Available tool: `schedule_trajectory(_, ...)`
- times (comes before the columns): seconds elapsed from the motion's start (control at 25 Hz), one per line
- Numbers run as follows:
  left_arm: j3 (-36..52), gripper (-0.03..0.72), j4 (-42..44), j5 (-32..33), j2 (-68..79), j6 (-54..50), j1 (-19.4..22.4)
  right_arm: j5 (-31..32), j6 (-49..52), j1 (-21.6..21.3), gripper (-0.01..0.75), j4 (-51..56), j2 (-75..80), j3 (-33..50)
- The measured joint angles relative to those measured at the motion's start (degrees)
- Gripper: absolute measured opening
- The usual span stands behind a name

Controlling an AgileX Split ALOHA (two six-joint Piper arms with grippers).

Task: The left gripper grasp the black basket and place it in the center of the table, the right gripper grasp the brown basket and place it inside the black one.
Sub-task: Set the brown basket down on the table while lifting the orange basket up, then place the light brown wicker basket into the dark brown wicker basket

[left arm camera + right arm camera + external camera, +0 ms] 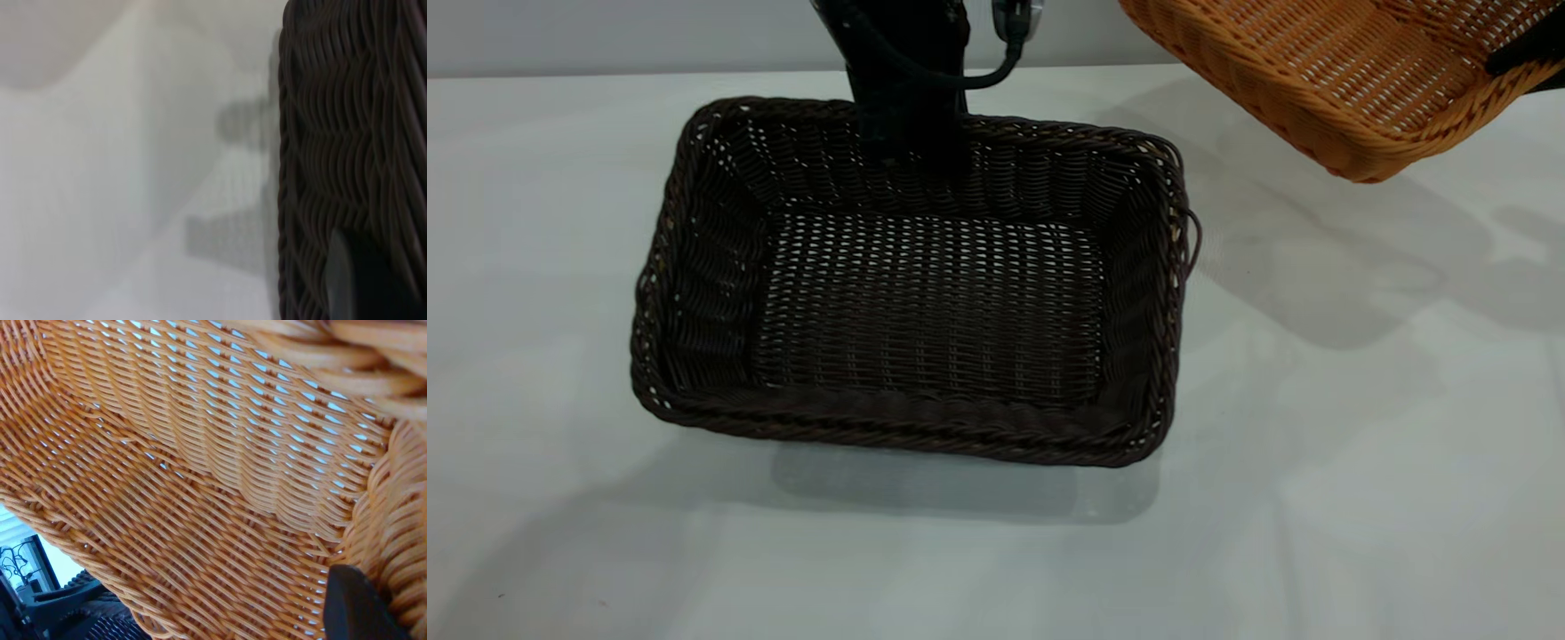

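Brown basket (1352,80) hangs tilted from right tool (1525,49), above table (1360,444).

Black basket (925,293) on table (1360,498) centre; brown basket (1325,80) airborne, right-rear.

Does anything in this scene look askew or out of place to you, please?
Both baskets: the brown one hangs tilted in the air at the table's far right, one corner dipping, held by the right gripper. The black basket is tilted but undamaged, with the left gripper holding up its far rim. Nothing is spilled.
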Motion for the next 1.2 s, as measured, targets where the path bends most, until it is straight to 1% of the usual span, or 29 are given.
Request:
schedule_trajectory(0.08, 0.0, 0.151, 0.0, 0.1, 0.0, -0.4, 0.0, 0.7, 0.1, 0.0, 0.067, 0.0, 0.0, -0.5)
schedule_trajectory(0.16, -0.1, 0.242, 0.0, -0.4, 0.0, -0.6, 0.0, 1.4, 0.1, 0.0, 0.067, 0.0, 0.0, -0.9)
schedule_trajectory(0.24, -0.1, 0.356, 0.1, -1.4, 0.0, -0.6, 0.0, 1.7, 0.1, 0.0, 0.067, -0.2, -0.1, -1.0)
schedule_trajectory(0.36, -0.1, 0.494, 0.7, -3.3, -0.4, -0.9, 0.0, 1.9, 0.1, 0.0, 0.067, -1.4, -0.3, -1.0)
schedule_trajectory(0.4, -0.1, 0.529, 0.8, -3.5, -0.8, -1.5, 0.0, 2.1, 0.1, 0.0, 0.067, -1.9, -0.5, -1.0)
schedule_trajectory(0.48, -0.1, 0.571, 0.8, -3.1, -2.5, -4.5, 0.4, 2.4, 0.1, 0.0, 0.067, -2.8, -1.3, -1.0)
schedule_trajectory(0.6, -0.1, 0.583, 1.0, -0.1, -6.3, -11.3, 2.6, 3.2, 1.1, 0.4, 0.067, -4.3, -3.3, -1.0)
schedule_trajectory(0.68, -0.1, 0.578, 2.0, 2.1, -8.9, -16.4, 5.7, 3.3, 3.0, 1.7, 0.067, -6.2, -4.8, -1.0)
schedule_trajectory(0.8, -0.1, 0.569, 2.7, 3.3, -12.4, -22.8, 12.3, 4.3, 7.1, 6.0, 0.067, -10.9, -7.1, -1.0)
schedule_trajectory(0.92, -0.1, 0.568, 3.3, 3.6, -14.5, -26.3, 17.7, 6.0, 11.9, 12.4, 0.067, -16.2, -8.5, -1.0)
schedule_trajectory(1.0, -0.1, 0.566, 3.3, 3.7, -15.1, -27.1, 20.3, 6.8, 14.7, 16.8, 0.067, -18.1, -8.9, -1.0)
schedule_trajectory(1.08, -0.1, 0.566, 3.3, 3.7, -15.5, -27.4, 22.6, 7.0, 17.0, 21.4, 0.067, -19.6, -9.1, -1.0)
schedule_trajectory(1.2, -0.1, 0.566, 3.3, 3.7, -15.5, -28.7, 24.8, 6.5, 19.0, 28.1, 0.067, -20.4, -9.2, -1.0)
